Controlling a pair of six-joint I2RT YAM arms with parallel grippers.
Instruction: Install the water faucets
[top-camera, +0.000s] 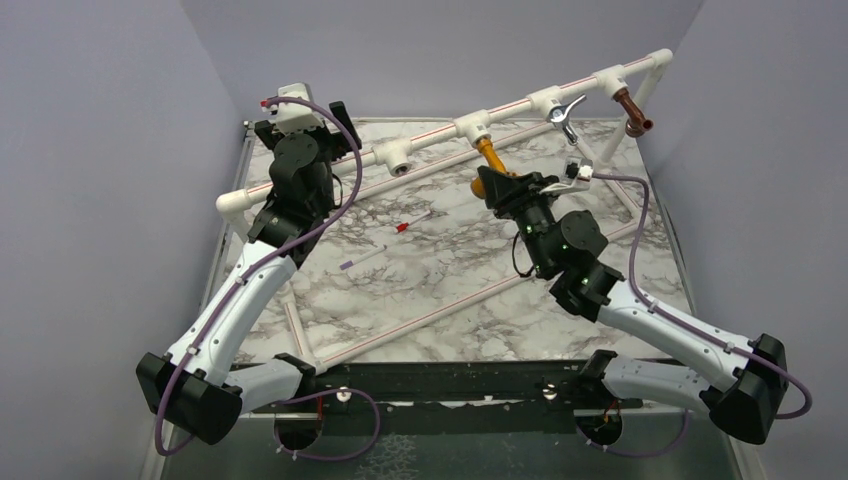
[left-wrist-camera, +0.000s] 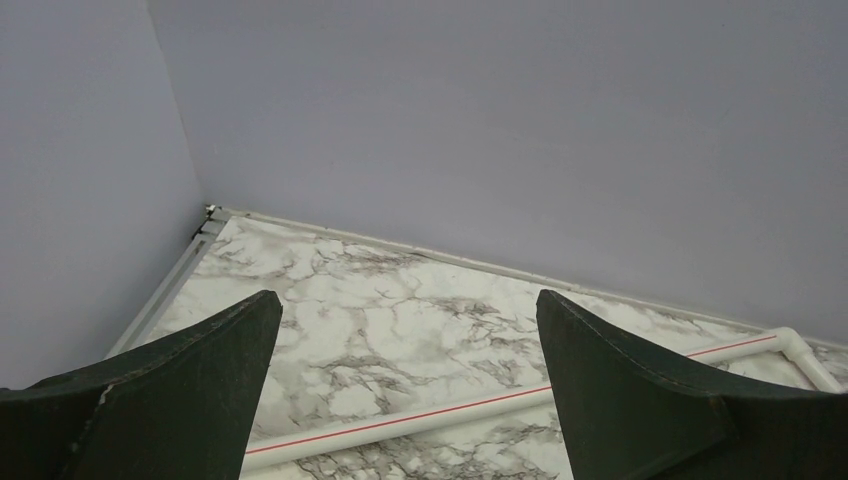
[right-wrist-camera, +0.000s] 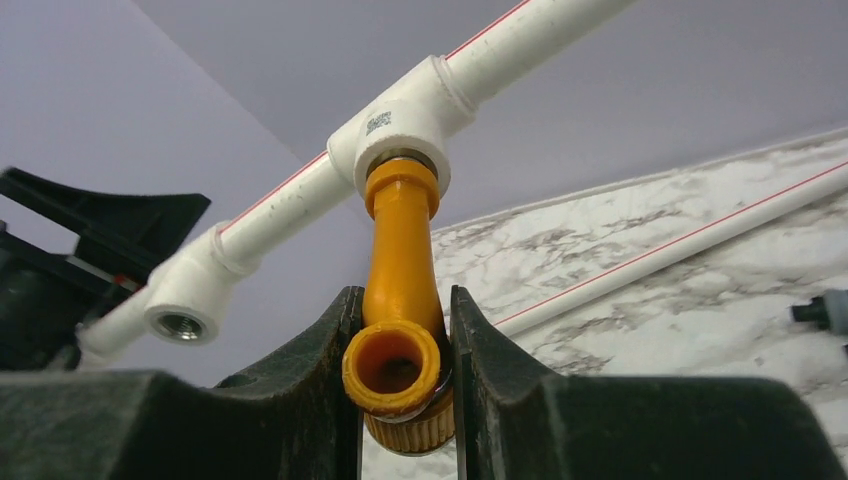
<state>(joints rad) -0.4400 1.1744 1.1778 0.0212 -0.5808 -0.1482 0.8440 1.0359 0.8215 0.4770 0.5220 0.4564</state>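
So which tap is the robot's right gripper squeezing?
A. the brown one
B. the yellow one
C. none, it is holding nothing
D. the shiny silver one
B: in the right wrist view the right gripper has its fingers pressed on both sides of the yellow tap, whose top end sits in a white tee fitting on the pipe.
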